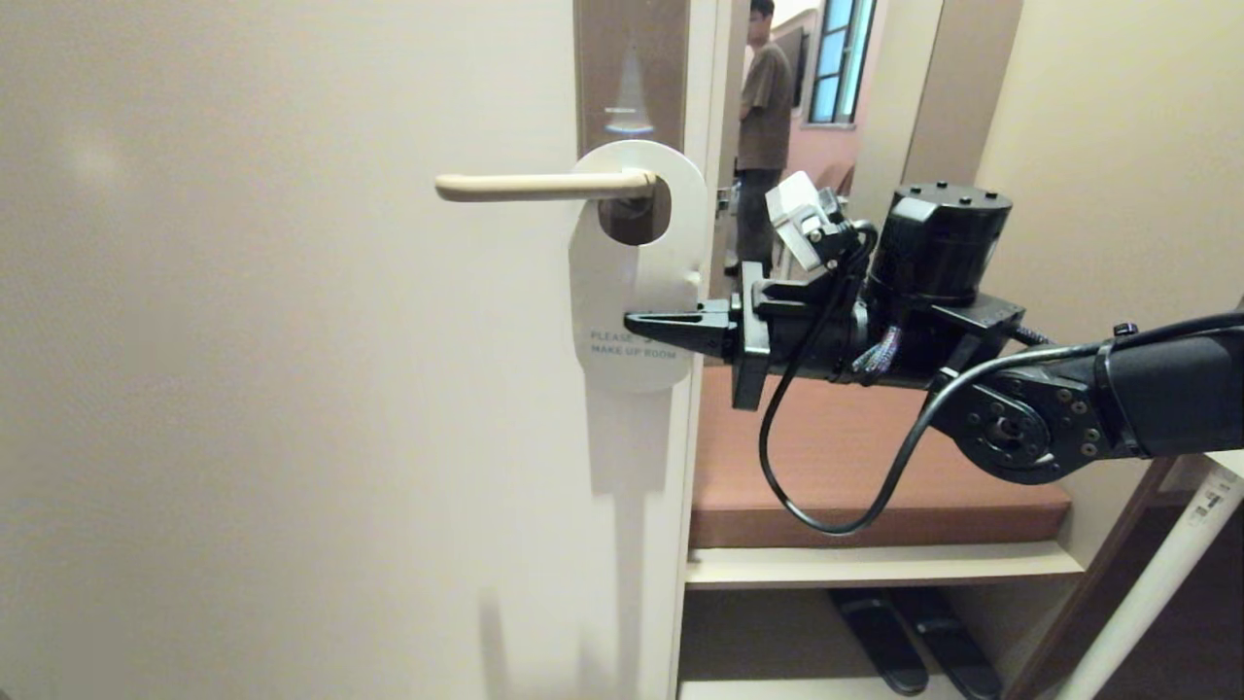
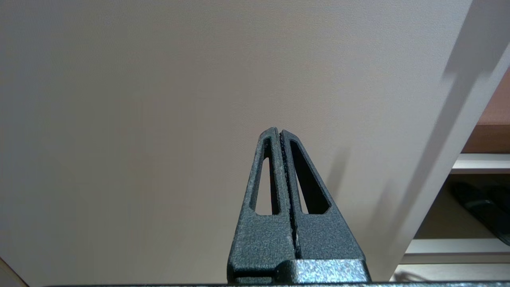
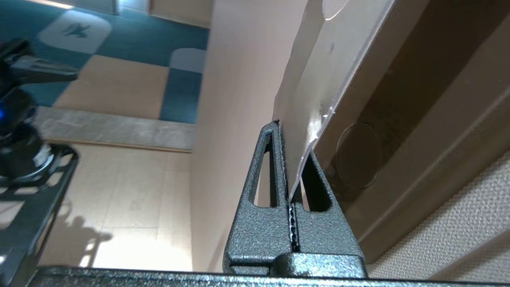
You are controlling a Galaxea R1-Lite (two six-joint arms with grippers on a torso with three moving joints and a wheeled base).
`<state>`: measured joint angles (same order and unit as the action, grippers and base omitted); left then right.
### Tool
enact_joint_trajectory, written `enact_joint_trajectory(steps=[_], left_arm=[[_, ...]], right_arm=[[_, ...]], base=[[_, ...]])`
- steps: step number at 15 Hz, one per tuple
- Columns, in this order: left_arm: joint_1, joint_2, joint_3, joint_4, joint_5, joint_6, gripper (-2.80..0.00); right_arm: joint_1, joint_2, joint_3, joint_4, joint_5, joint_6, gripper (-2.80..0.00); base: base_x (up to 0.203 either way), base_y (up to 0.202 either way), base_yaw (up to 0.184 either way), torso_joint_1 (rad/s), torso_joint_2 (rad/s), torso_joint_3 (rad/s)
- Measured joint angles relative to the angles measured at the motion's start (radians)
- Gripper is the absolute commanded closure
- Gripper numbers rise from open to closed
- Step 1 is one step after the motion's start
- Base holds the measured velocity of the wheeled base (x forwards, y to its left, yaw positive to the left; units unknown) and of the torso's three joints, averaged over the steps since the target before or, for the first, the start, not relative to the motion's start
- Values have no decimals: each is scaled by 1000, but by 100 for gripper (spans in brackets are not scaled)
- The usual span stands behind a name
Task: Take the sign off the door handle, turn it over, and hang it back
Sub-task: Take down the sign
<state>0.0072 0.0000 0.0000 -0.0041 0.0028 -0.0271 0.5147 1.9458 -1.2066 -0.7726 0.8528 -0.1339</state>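
While hung on door handle (image 1: 544, 185), sign (image 1: 637, 282) is pinched at 3 o'clock edge by right gripper (image 1: 643, 324); thin, light, bendy card, best gripped at edge.

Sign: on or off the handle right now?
On. The sign hangs from the handle through its hole, white face out, with the right claw shut on its edge.

This looks like a hotel guest room entrance: a white oblong card sign (image 1: 637, 292) printed "PLEASE MAKE UP ROOM" hangs on the slim cream lever door handle (image 1: 539, 185) of a plain cream door (image 1: 292, 389), beside a brown cushioned luggage shelf (image 1: 855, 476) with black slippers (image 1: 914, 642) stored underneath.
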Motion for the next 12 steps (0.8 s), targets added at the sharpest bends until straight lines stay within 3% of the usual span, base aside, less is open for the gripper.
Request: enact_joint_trajectory(steps=[12], left_arm=[[0,0,0,0,0,0,0]], right_arm=[[56,-60,66,0,-226,-1,0]], base=[[0,0,0,0,0,0]])
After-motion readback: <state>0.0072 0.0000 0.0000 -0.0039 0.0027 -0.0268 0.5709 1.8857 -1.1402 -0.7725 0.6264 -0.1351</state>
